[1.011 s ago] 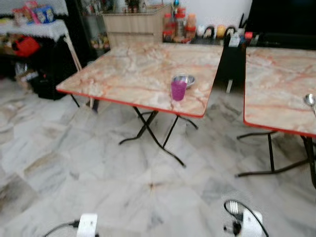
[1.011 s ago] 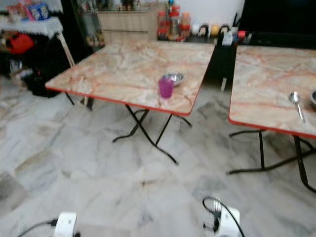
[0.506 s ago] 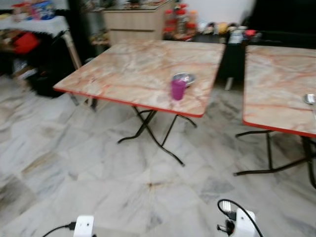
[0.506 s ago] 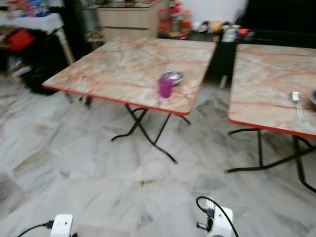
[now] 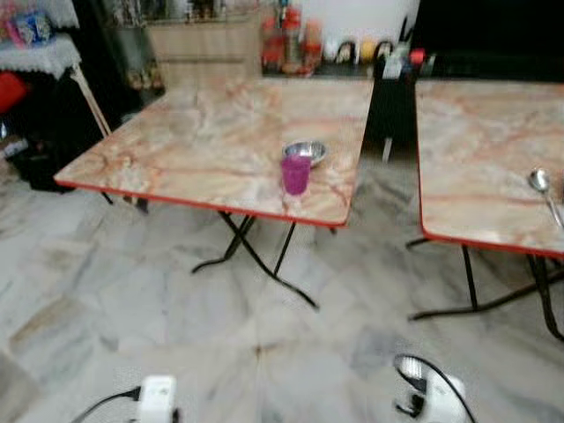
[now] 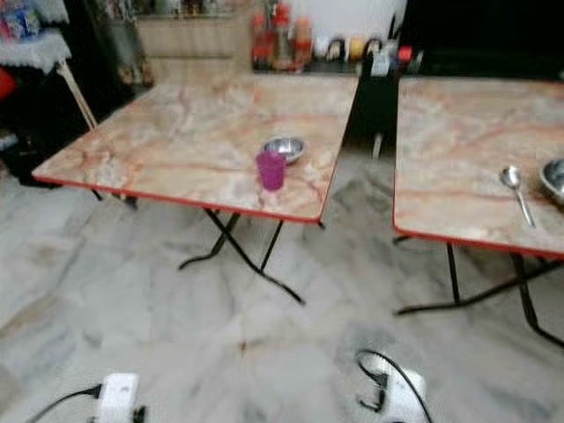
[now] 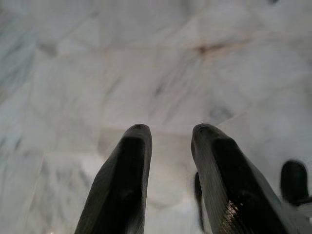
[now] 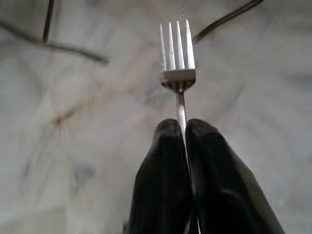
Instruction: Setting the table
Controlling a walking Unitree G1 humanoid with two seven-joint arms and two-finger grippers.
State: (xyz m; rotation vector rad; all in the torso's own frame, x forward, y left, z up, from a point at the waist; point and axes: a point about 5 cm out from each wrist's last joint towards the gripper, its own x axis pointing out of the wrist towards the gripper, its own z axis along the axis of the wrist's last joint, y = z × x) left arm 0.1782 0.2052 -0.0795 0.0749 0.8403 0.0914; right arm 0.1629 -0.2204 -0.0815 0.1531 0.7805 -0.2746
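Note:
A purple cup [image 5: 295, 174] stands near the front edge of the left marble-top folding table [image 5: 194, 141], with a small steel bowl [image 5: 305, 152] just behind it. On the right table [image 5: 476, 150] lies a spoon [image 5: 542, 187], and a second steel bowl [image 6: 555, 176] sits beside it at the picture's edge. In the right wrist view my right gripper [image 8: 185, 127] is shut on a silver fork [image 8: 177, 58], tines pointing away over the floor. My left gripper [image 7: 168, 134] hangs open above the floor with nothing between its fingers. Both tables are some way ahead of me.
Marble floor [image 5: 176, 300] lies between me and the tables. Black folding legs [image 5: 256, 260] stick out under the left table. A dark gap with a black stand [image 5: 388, 106] separates the tables. Bottles and a cabinet [image 5: 286, 40] line the back wall; a cloth-covered table [image 5: 35, 53] stands far left.
The whole picture has shifted left, so the camera has turned slightly right. Things on the tables have not moved. The fork stays in my right gripper.

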